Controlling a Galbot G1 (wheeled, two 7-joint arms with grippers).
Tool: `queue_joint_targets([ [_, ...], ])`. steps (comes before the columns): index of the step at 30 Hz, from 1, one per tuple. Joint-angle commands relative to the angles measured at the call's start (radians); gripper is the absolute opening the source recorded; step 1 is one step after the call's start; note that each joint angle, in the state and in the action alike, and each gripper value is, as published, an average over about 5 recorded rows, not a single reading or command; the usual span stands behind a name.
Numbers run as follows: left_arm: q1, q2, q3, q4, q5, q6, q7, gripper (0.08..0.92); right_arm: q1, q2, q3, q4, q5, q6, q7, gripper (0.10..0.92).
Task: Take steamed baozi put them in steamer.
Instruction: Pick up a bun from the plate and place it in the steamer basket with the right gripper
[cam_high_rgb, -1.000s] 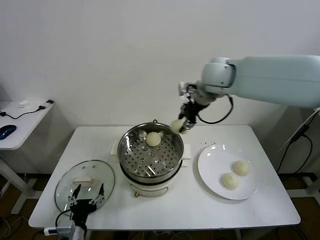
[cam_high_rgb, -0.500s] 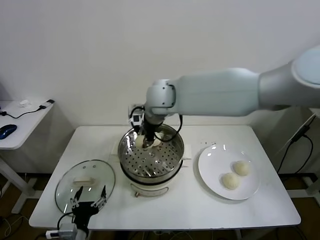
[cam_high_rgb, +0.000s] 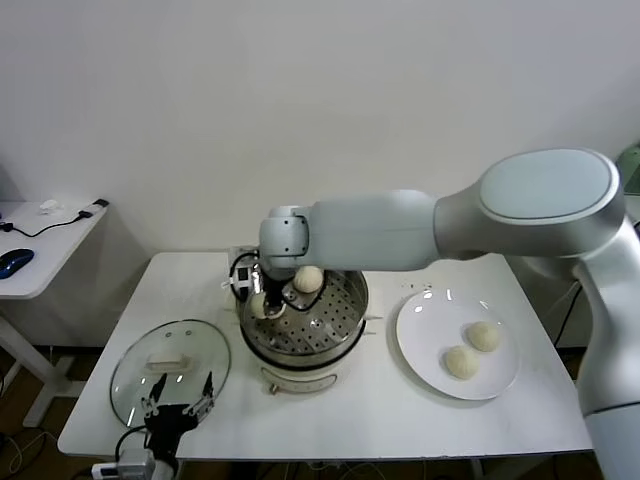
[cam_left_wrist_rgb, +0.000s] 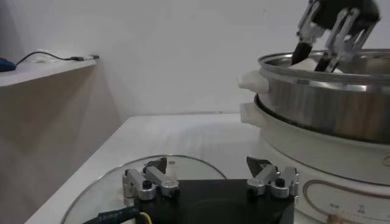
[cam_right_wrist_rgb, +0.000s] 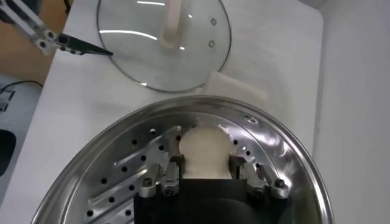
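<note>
The right pincer (cam_high_rgb: 262, 303) is down inside the steamer (cam_high_rgb: 345, 335), clamped on one bun (cam_right_wrist_rgb: 206, 153) that sits between its two fingers just above the perforated tray (cam_right_wrist_rgb: 122, 167). It hangs near the rim on the side closest to the glass lid (cam_high_rgb: 170, 363), probably because the far side of the tray is taken: a second bun (cam_high_rgb: 308, 279) lies there, a little apart from the pincer and close to the steamer's back wall. Holding low over bare tray suggests the grip is about to be released, so the bun drops only slightly and does not roll into its neighbour.

Two more buns (cam_high_rgb: 470, 350) wait on the white plate (cam_high_rgb: 420, 340), well away from the right pincer, across the steamer. They look to be the remaining half of the job.

The left pincer (cam_left_wrist_rgb: 210, 184) is parked with its fingers spread wide and empty, hovering over the near edge of the glass lid, well apart from the work. The lid lies flat on the table (cam_high_rgb: 400, 420), leaving the steamer open.

From the head view the arm's thick forearm covers part of the steamer's back rim, and the held bun is only a pale patch beside the fingers. Whether it already touches the tray cannot be told, since the wrist view's own pincer body cuts off the bun's underside.
</note>
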Motion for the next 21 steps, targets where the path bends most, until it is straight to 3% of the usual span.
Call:
queue_joint_targets([
  [1,0.006,0.002,-0.001,-0.003,-0.001,-0.003,-0.001,0.823,-0.074,0.032,0.010,-0.061,-0.041,-0.010,0.024,0.518],
  [6,0.009,0.002,-0.002,-0.006,-0.002,-0.003,-0.002,0.823,-0.055,0.020,0.018,-0.052,-0.042,0.005,0.012,0.546],
  [12,0.009,0.001,-0.001,-0.010,0.001,-0.001,-0.002,0.823,0.040,-0.024,-0.002,-0.022,-0.050,0.085,-0.101,0.705],
  [16,0.010,0.002,0.000,-0.012,0.002,0.001,-0.002,0.823,0.150,-0.103,-0.037,0.005,-0.059,0.210,-0.214,0.800],
  [21,0.010,0.001,0.003,-0.015,0.005,0.004,-0.001,0.823,0.268,-0.267,-0.089,0.066,-0.034,0.331,-0.338,0.822],
])
